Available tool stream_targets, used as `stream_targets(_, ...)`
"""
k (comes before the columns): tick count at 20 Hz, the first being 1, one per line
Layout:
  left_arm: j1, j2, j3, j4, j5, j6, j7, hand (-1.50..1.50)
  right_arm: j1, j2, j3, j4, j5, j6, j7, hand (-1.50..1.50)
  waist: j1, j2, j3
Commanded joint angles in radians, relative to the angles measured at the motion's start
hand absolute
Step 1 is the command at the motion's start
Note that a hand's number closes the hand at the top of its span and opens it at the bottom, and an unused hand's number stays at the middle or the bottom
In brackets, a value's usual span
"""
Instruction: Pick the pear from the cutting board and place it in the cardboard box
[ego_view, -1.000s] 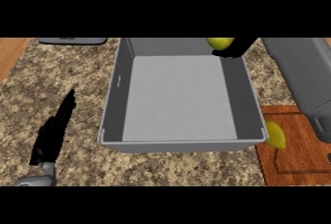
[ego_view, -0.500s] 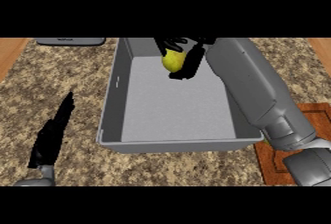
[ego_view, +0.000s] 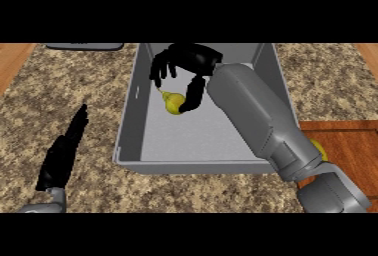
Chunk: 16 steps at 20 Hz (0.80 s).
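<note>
Light is even and moderately bright across the counter — no glare or hot spots on its speckled top. The box floor reads pale grey, its left wall a shade darker. The right forearm shows a soft highlight along its upper side. The black hands lose all surface detail. Edges are soft throughout — no bending near the borders.

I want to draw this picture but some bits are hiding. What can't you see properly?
- Head view: whether the pear rests on the box floor or is held up; the right hand is around it.
- Cutting board: partly covered by the right forearm, and cut off by the right edge.
- A yellow thing on the board: only a sliver shows.
- Dark object at the top: cut off.
</note>
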Motion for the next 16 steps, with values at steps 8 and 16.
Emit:
stream_targets(8, -0.011, -0.006, -0.007, 0.003, -0.003, -0.015, 0.005, 0.00, 0.027, 0.016, -0.103, 0.045, -0.293, -0.074, 0.020, -1.50, 0.020, 0.004, 0.000)
stream_targets(16, -0.003, -0.026, -0.020, -0.034, -0.016, 0.004, 0.021, 0.00, -0.067, -0.048, -0.351, 0.169, -0.479, 0.056, 0.059, -1.50, 0.012, 0.008, 0.001)
